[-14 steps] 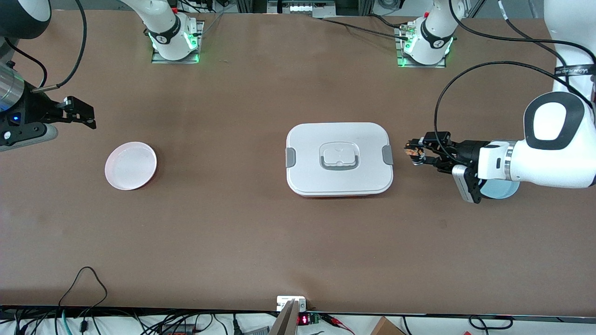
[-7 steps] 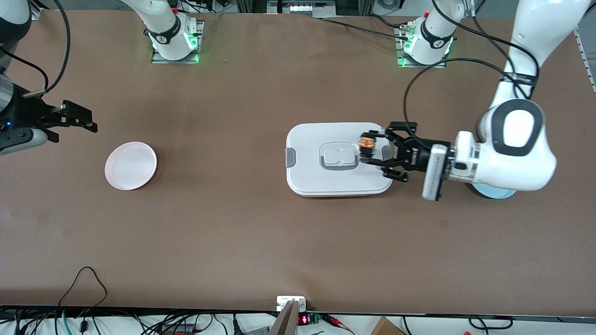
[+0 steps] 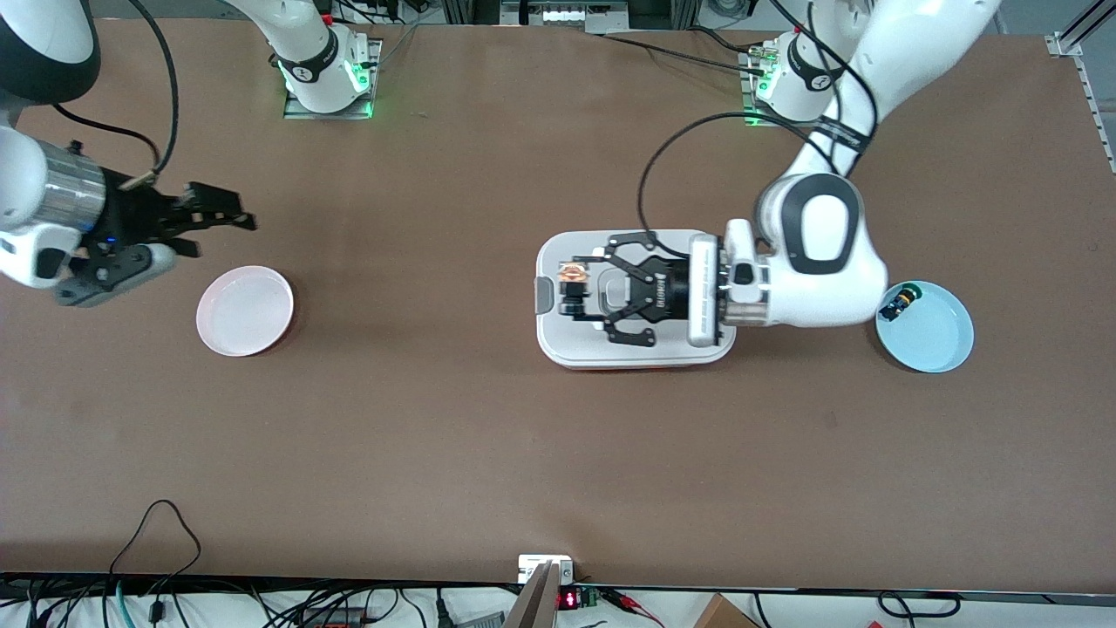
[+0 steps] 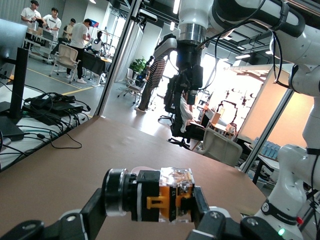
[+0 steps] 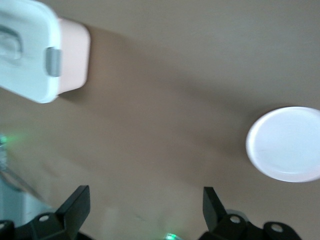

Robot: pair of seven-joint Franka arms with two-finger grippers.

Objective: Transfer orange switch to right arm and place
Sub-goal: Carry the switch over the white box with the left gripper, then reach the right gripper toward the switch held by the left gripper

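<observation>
My left gripper [image 3: 573,288] is shut on the orange switch [image 3: 573,274] and holds it over the white lidded box [image 3: 634,340], above the box's end toward the right arm. In the left wrist view the orange switch [image 4: 155,194] lies sideways between the fingers [image 4: 84,216]: black body, metallic band, orange and clear block. My right gripper [image 3: 228,215] is open and empty, in the air over the table above the pink plate [image 3: 245,310]. In the right wrist view its open fingers [image 5: 75,202] frame bare table, with the pink plate [image 5: 285,144] and the box [image 5: 35,50] beyond.
A light blue plate [image 3: 926,327] at the left arm's end holds a small black switch with a green cap [image 3: 898,302]. Both arm bases stand along the table's edge farthest from the front camera. Cables hang at the nearest edge.
My left gripper has carried the orange switch from beside the box to over the box, toward the right arm. My right gripper has moved toward the table's middle.
</observation>
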